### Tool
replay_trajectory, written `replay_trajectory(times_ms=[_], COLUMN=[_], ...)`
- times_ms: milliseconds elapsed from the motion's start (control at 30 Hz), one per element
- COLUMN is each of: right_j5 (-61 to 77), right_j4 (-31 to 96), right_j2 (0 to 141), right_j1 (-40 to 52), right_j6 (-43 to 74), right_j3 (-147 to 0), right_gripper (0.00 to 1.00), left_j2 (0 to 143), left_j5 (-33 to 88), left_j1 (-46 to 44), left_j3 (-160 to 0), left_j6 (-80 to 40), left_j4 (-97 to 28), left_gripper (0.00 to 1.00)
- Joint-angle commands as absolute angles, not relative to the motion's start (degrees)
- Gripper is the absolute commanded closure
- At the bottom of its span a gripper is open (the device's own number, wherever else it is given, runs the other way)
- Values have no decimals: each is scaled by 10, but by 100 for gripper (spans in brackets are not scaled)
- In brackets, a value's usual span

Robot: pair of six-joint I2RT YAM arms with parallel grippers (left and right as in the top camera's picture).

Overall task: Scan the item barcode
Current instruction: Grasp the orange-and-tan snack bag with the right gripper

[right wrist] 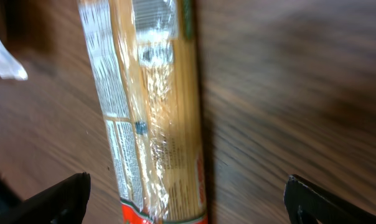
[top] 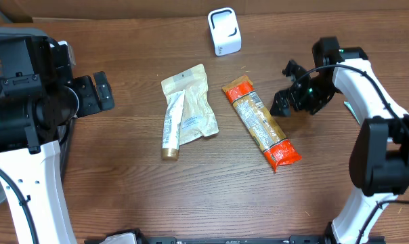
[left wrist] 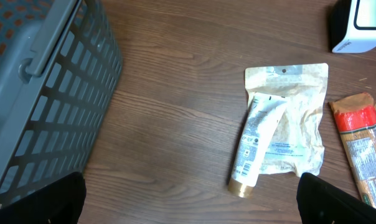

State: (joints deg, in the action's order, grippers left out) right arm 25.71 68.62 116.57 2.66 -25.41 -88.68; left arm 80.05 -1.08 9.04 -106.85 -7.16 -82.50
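Note:
Three items lie mid-table: a beige pouch [top: 194, 102], a white tube with a gold cap [top: 172, 125] resting on it, and a long pack of spaghetti with orange-red ends [top: 261, 125]. A white barcode scanner [top: 224, 31] stands at the back. My right gripper [top: 284, 86] is open, just right of the spaghetti; in the right wrist view the pack [right wrist: 150, 112] lies between and below the spread fingers [right wrist: 51, 199]. My left gripper [top: 97, 93] is open and empty, well left of the pouch [left wrist: 300, 124] and tube [left wrist: 253, 146].
A grey slatted basket [left wrist: 45, 93] stands at the table's left edge beside the left arm. In the left wrist view the scanner [left wrist: 359, 25] shows at the top right and the spaghetti pack [left wrist: 362, 149] at the right edge. Bare wood lies between basket and pouch.

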Motion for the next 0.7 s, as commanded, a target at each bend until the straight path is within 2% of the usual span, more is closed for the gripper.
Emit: replay_trajectory(times_ms=[0,233,333,367,467,533,567,633,667], right_j5=[321,341,343,331,267,236,229,230,230], right_j4=[681,614,567,543,477,452,443,433,428], right_j2=[1202,1206,1206,1206,1206,1206,1206,1206,1206], right_j1=[38,65,77,82,96,104,107,109,109], right_j6=[-335,-325,-274,-245,-146,-94,-70,-49,-35], right_j3=[-852,-756,-715,-699,-657,-642,-640,-641,-643], right_gripper=[0,0,1,5,23,50,59,64,70], left_j2=[802,802,802,802,802,802,802,802,802], left_j5=[-6,-6,-6,-6,-6,-6,-6,-6,-6], left_j1=[93,93,93,93,93,93,93,93,93], left_j3=[-1068,-1068,-1068,-1068,-1068,-1068,-1068,-1068,-1068], left_j6=[-75,-75,-75,-75,-75,-75,-75,-75,-75], left_j4=[-823,-823,-823,-823,-823,-823,-823,-823,-823], left_gripper=[0,0,0,0,0,0,0,0,0])
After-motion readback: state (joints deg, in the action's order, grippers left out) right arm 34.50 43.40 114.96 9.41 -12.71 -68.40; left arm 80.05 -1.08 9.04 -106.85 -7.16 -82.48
